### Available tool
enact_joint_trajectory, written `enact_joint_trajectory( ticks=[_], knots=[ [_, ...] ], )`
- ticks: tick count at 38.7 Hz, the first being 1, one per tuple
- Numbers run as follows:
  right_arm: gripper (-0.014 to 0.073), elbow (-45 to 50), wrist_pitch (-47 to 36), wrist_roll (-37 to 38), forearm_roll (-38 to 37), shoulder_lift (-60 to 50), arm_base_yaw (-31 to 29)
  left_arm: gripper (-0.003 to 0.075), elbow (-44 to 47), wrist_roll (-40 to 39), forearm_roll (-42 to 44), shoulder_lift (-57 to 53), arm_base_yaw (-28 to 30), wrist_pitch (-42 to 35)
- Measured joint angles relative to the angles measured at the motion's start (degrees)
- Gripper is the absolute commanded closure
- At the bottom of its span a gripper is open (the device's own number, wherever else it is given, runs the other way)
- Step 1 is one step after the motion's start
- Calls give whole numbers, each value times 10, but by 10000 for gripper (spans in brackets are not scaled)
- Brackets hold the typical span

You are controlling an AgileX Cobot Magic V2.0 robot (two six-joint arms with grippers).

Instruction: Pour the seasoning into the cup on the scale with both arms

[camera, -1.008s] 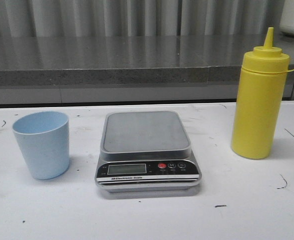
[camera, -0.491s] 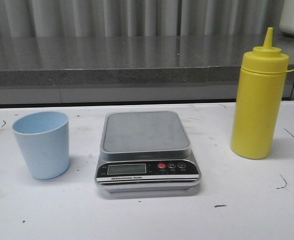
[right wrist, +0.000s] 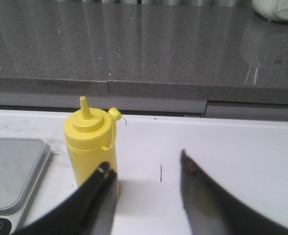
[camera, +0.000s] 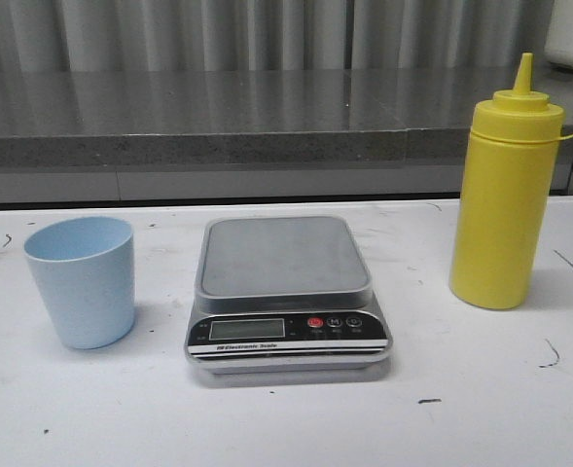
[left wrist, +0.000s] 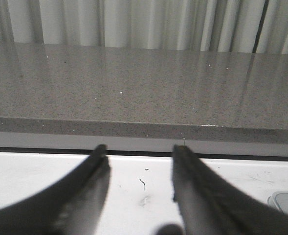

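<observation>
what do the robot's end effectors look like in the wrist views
Each end effector shows two dark, near-black fingers that are broad at the base and taper to narrow tips. The left end effector looks plain matte black. The right end effector has small pale glints near its fingertips. No cables or markings are visible.

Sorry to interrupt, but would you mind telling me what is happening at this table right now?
Nothing is being handled yet. The blue cup stands on the white table to the left of the scale, not on it, and the yellow seasoning bottle stands upright to the scale's right. The scale's platform is bare. The left claw and right claw are both open and empty, the right one well away from the bottle.
</observation>
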Motion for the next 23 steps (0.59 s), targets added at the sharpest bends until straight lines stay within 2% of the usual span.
enact_joint_trajectory(
  ticks=[2, 8, 12, 16, 23],
  knots=[
    [-9, 0, 0, 0, 0, 0, 0, 15, 0, 0, 0, 1, 0, 0],
    [0, 0, 0, 0, 1, 0, 0, 88, 0, 0, -30, 18, 0, -3],
    [0, 0, 0, 0, 1, 0, 0, 124, -4, 0, -46, 71, -11, -9],
    [0, 0, 0, 0, 1, 0, 0, 144, -37, 0, -49, 162, -58, 8],
    [0, 0, 0, 0, 1, 0, 0, 155, -146, 0, -29, 356, -166, 93]
  ],
)
